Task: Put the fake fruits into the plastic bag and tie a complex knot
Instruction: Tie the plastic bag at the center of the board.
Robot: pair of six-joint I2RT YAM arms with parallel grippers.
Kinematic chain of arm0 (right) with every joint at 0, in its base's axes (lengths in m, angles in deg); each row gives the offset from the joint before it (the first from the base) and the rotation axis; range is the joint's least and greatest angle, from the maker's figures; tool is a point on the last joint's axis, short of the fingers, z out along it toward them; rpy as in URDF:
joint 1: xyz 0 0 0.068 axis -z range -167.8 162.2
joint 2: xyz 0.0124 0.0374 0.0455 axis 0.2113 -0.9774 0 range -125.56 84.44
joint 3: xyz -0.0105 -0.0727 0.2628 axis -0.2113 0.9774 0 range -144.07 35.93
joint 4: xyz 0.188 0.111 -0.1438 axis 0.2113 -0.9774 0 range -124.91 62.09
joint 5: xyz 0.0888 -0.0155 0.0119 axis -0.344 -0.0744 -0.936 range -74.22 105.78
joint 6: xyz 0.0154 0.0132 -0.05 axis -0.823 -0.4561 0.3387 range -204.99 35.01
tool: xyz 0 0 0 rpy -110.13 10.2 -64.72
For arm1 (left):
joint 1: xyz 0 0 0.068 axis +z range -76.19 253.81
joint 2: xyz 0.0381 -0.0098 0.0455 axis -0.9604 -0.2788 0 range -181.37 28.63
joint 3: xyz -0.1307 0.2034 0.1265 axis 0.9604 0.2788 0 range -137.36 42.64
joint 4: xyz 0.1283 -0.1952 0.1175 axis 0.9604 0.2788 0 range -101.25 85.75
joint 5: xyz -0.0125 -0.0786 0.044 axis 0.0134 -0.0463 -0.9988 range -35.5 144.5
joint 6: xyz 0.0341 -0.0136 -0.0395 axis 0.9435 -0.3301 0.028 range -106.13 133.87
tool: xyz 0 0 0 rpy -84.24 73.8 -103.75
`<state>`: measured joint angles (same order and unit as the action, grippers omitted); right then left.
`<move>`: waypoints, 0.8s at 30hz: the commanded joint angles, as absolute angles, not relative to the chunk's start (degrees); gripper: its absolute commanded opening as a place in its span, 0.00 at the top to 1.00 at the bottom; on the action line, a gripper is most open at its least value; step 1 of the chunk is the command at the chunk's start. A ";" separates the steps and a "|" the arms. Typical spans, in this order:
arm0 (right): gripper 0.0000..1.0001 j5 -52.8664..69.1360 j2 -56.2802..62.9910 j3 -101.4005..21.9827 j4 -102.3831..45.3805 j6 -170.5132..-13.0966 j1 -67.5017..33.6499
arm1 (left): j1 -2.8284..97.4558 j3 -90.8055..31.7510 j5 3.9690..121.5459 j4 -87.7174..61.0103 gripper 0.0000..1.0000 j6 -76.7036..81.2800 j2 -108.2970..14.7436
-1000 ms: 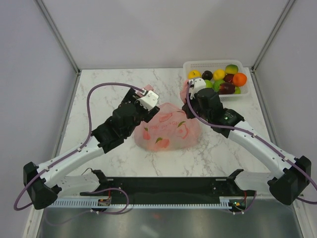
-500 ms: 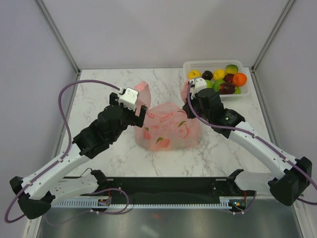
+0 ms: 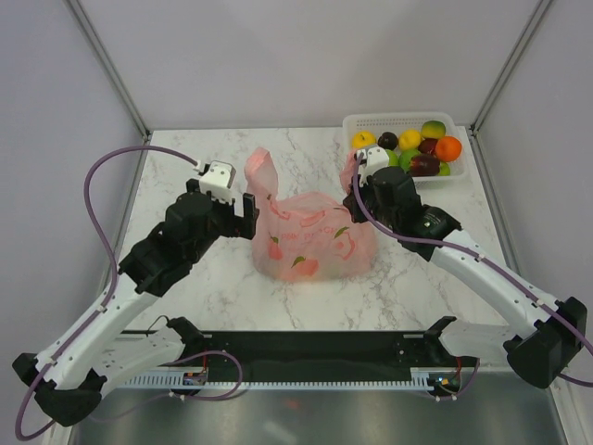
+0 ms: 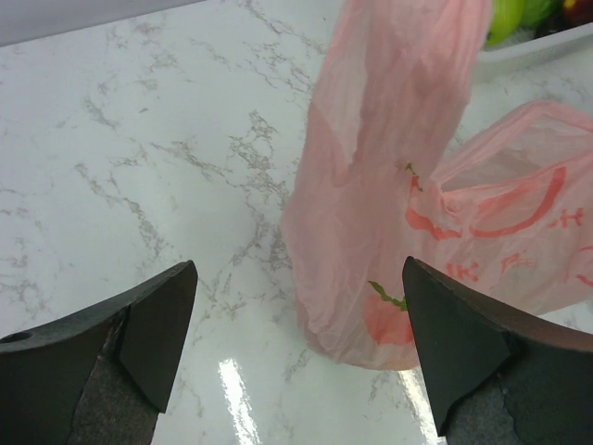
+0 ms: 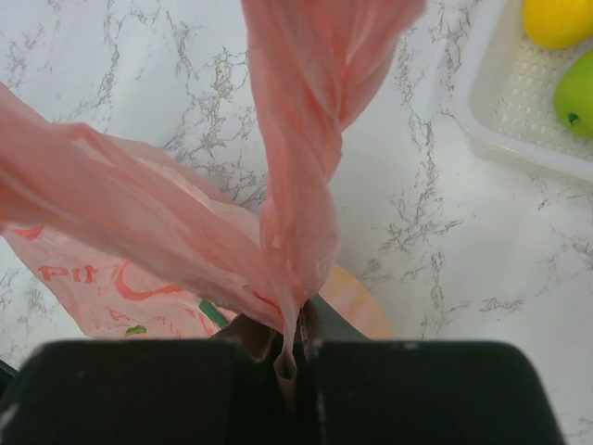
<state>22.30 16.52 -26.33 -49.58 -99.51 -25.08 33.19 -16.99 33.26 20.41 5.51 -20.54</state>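
Note:
The pink plastic bag [image 3: 310, 236] lies bulging mid-table, and what it holds does not show. Its left handle [image 3: 262, 172] stands up free. My left gripper [image 3: 232, 206] is open just left of the bag and touches nothing; in the left wrist view its gripper [image 4: 301, 343] has wide-apart fingers [image 4: 157, 324] framing bare marble, the bag [image 4: 482, 232] and the handle [image 4: 389, 102]. My right gripper [image 3: 359, 178] is shut on the bag's right handle; the right wrist view shows the twisted handle [image 5: 306, 139] pinched in the gripper [image 5: 292, 348]. Several fake fruits [image 3: 412, 146] sit in the basket.
The white lattice basket [image 3: 398, 120] stands at the back right corner, right behind my right gripper; its rim [image 5: 500, 116] with a yellow fruit [image 5: 561, 19] and a green fruit [image 5: 576, 93] shows in the right wrist view. Enclosure posts and walls ring the marble table [image 3: 185, 158].
My left gripper has pulled back to the left, away from the bag's left handle. The handle now stands on its own. The right arm has not moved.

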 commanded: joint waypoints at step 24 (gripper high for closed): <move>1.00 22.63 18.34 -26.21 -48.03 -98.44 -25.15 | 33.12 -12.29 25.67 -4.30 0.00 -7.05 -29.29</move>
